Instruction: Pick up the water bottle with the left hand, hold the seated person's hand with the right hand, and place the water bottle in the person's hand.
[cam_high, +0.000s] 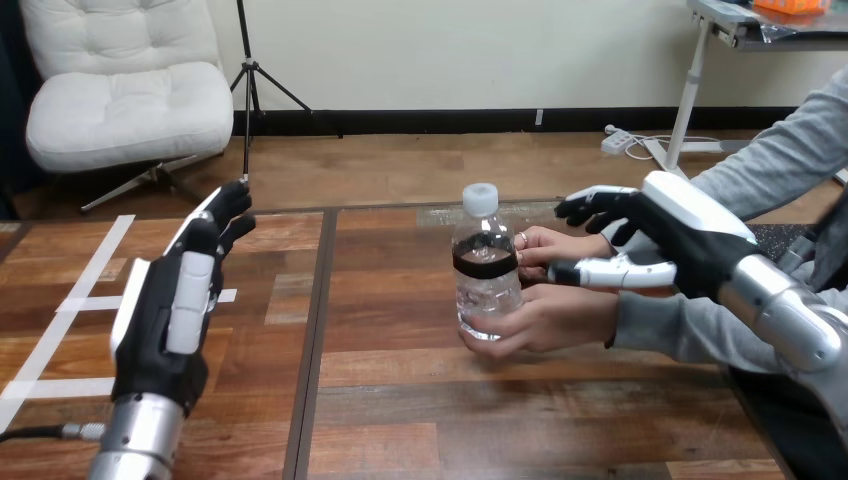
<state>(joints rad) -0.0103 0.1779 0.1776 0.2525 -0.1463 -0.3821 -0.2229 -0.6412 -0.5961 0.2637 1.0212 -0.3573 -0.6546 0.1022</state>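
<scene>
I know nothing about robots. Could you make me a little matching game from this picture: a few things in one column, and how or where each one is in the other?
Things:
1. water bottle
2. left hand
3. right hand
4. bottle cap

States:
A. white
B. raised at the left, fingers straight, apart from the bottle
C. upright, held in the person's hands
D. at the right, right next to the person's hands

Pairs: 1-C, 2-B, 3-D, 4-A.

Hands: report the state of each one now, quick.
Left hand: open, fingers straight, holding nothing.
Right hand: open, fingers relaxed over the person's hands, which hold the water bottle.
</scene>
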